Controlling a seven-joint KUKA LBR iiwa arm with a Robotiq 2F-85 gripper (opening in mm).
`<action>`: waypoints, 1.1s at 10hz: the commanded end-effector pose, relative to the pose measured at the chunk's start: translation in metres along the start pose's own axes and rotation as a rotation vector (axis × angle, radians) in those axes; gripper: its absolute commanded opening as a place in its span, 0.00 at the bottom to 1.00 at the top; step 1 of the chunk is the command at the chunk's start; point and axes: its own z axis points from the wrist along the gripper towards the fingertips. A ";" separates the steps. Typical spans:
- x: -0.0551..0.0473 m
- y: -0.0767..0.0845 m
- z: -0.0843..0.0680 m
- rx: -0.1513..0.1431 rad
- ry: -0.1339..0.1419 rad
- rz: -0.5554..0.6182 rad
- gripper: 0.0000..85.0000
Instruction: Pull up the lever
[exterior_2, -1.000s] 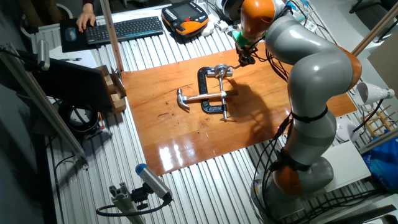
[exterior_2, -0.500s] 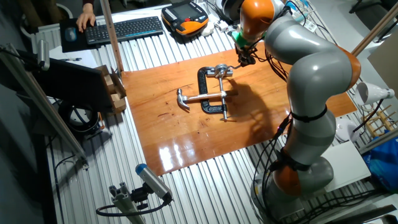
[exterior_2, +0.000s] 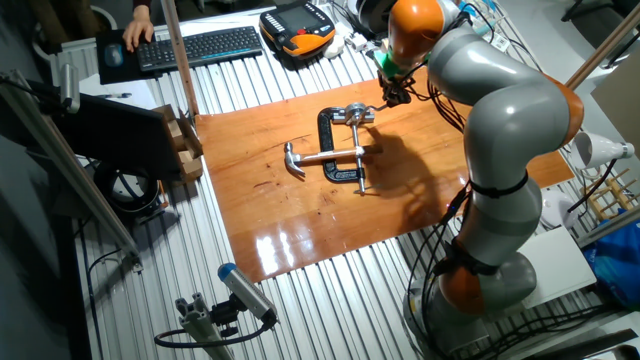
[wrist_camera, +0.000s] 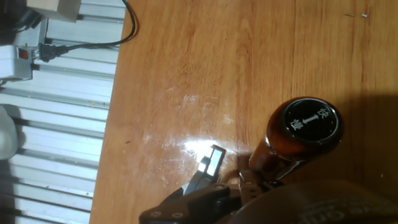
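Wooden board sits on the ribbed metal table, with plenty of bare wood near and left of the black clamp. Lever is at the clamp's far end, close to the board's far edge. Gripper hovers just right of it; can't tell if its fingers are spread or closed. 1 hammer lies across the clamp.

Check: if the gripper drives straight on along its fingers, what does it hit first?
Probably the bare wooden board: the hand view shows it ahead of the gripper. A brown knob stands just to one side; depth is unclear.
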 end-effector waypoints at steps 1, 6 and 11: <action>0.000 0.000 0.000 0.000 0.003 0.000 0.00; 0.026 0.007 -0.008 0.054 0.002 0.014 0.00; 0.063 -0.002 -0.035 0.014 0.196 -0.552 0.00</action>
